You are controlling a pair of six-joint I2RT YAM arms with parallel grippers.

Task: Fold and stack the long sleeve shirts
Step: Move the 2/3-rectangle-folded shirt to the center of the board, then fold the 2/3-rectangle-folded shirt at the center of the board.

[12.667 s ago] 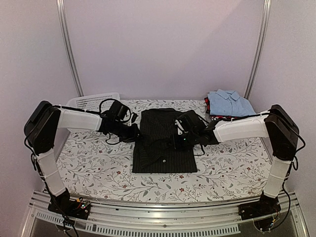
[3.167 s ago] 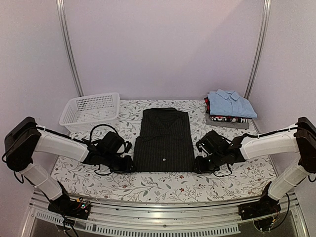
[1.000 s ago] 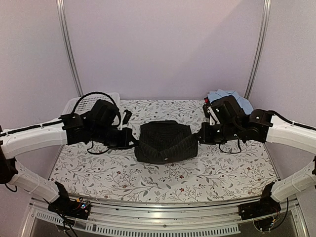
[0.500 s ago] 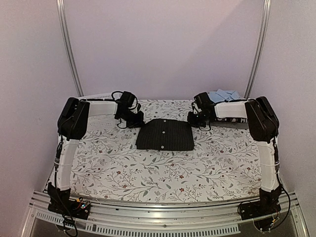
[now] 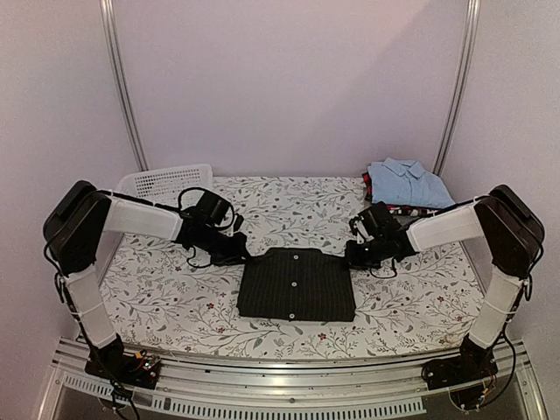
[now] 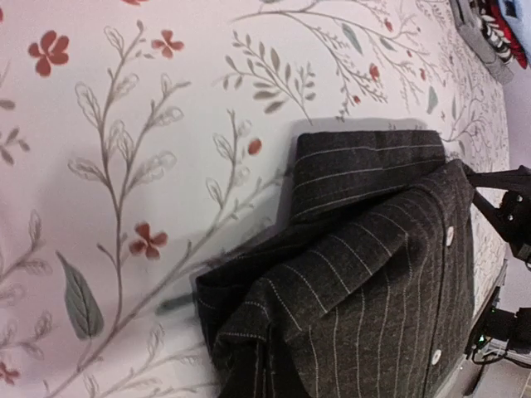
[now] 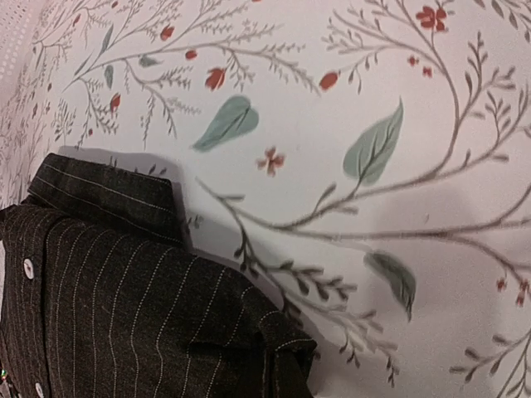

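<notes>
The black pinstriped long sleeve shirt (image 5: 296,284) lies folded into a rectangle at the table's middle front, white buttons facing up. My left gripper (image 5: 242,255) sits at its far left corner and my right gripper (image 5: 351,255) at its far right corner, each shut on the cloth. In the left wrist view the black shirt (image 6: 365,249) bunches toward the bottom edge, where the fingers are hidden. The right wrist view shows the black shirt (image 7: 124,298) gathered the same way. The light blue shirt (image 5: 407,181) rests folded at the back right.
A white mesh basket (image 5: 164,180) stands at the back left. The light blue shirt tops a small pile of folded clothes (image 5: 398,208). The floral tablecloth (image 5: 175,306) covers the table, with metal posts behind both back corners.
Both grippers have drawn back from the far side toward the front, bringing the folded black shirt with them. It now lies flatter and nearer than half a second ago.
</notes>
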